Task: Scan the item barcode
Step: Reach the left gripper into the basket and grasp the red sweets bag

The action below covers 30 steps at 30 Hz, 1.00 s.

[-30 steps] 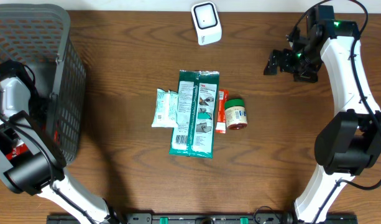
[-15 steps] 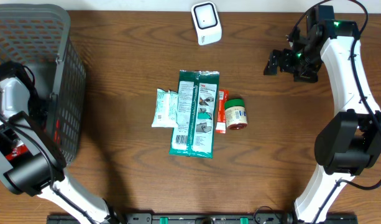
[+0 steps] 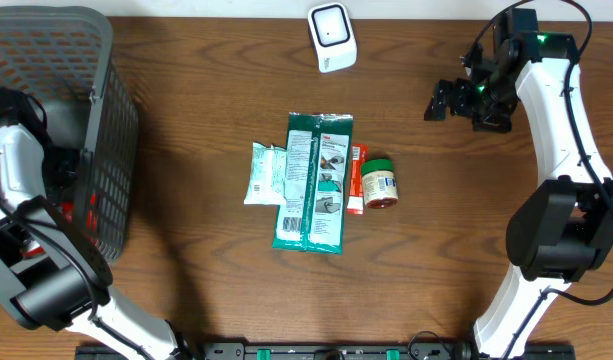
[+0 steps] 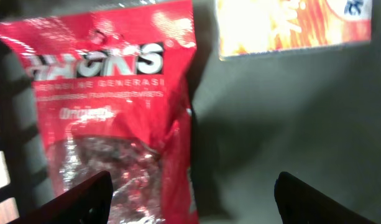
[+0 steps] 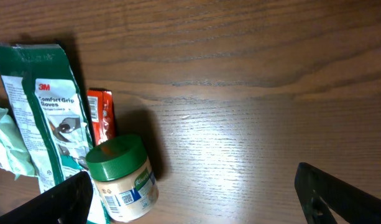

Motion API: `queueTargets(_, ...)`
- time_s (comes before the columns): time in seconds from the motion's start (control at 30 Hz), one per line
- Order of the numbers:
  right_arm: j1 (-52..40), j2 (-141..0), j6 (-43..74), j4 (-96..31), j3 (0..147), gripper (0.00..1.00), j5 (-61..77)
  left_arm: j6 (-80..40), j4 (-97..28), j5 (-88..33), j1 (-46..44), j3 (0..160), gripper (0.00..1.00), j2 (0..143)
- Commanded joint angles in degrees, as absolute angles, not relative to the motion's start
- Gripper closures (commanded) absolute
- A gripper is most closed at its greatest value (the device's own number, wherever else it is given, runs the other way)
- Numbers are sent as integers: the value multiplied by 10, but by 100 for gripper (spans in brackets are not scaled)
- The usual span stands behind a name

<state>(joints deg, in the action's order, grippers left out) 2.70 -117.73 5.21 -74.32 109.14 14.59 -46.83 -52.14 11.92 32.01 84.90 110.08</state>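
Observation:
My left gripper [image 4: 189,200] is inside the grey basket [image 3: 104,60], open above a red snack bag [image 4: 109,106] that lies on the basket floor. The bag's right edge runs between the two dark fingertips [image 4: 84,198], and nothing is gripped. An orange box [image 4: 293,22] lies beyond the bag. The white barcode scanner [image 3: 332,37] stands at the table's far middle. My right gripper [image 3: 441,100] hangs open over bare wood at the far right, holding nothing. In the right wrist view, a green-lidded jar [image 5: 120,171] lies just inside the left finger.
In the table's middle lie a green 3M pack [image 3: 314,180], a pale green pouch [image 3: 263,173], a red-orange packet [image 3: 356,178] and the green-lidded jar [image 3: 380,182]. The basket's tall mesh wall surrounds the left arm [image 3: 14,160].
The left arm has shifted a little toward the far side inside the basket. The right arm and the items on the table have not moved.

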Motion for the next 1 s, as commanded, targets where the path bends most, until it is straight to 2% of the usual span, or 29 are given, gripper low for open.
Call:
queueTargets(0.0,28,-1176,51,-743,1101,1,148,-476,-515,110,308,845,16,1130)
queueTargets(0.73,27,-1176,51,-743,1101,1,148,-484,-513,147,293,790,16,1168)
queueTargets(0.77,27,-1176,51,-743,1101,1,148,-484,-506,147,293,782,20,1168)
queueTargets(0.8,27,-1176,51,-743,1101,1,148,-484,-502,147,293,777,28,1168)
queueTargets(0.93,27,-1176,51,-743,1101,1,148,-483,-501,147,293,776,68,1165)
queueTargets(0.97,27,-1176,51,-743,1101,1,149,-482,-503,146,295,780,76,1161)
